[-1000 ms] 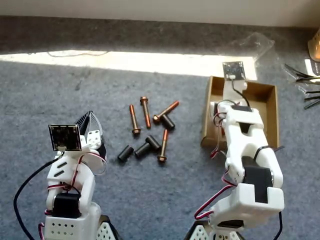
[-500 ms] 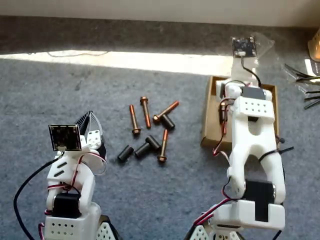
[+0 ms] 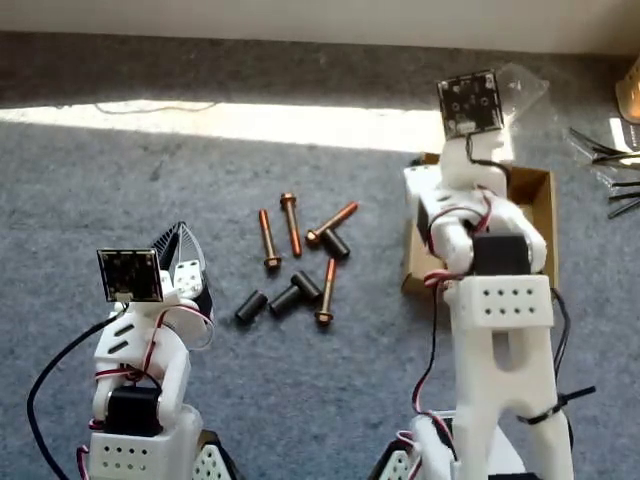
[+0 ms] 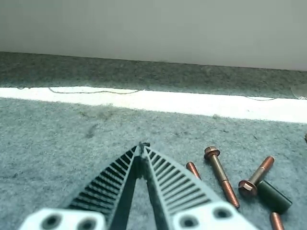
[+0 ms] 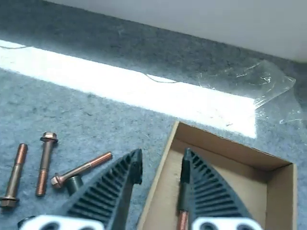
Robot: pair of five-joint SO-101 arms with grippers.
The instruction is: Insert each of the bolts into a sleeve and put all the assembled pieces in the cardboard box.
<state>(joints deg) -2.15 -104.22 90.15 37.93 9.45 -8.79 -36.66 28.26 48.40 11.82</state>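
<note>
Three copper bolts [image 3: 290,222] and a fourth [image 3: 326,290] lie loose on the grey carpet among several short black sleeves [image 3: 285,299]. My left gripper [image 3: 180,250] is held shut and empty above the carpet left of them, its tips [image 4: 141,146] pointing past the bolts [image 4: 220,175]. My right arm [image 3: 480,260] stands raised over the cardboard box [image 3: 530,190]. The right gripper [image 5: 161,160] is open above the box's left rim. A bolt in a sleeve [image 5: 182,199] lies inside the box, partly hidden by one finger.
A crumpled clear plastic bag [image 3: 520,85] lies behind the box. Black tools [image 3: 610,150] sit at the right edge. A sunlit strip [image 3: 250,122] crosses the carpet behind the parts. Open carpet lies left of the bolts.
The right arm has risen and pulled back from low inside the box to high above it. The left arm and the loose parts have not moved.
</note>
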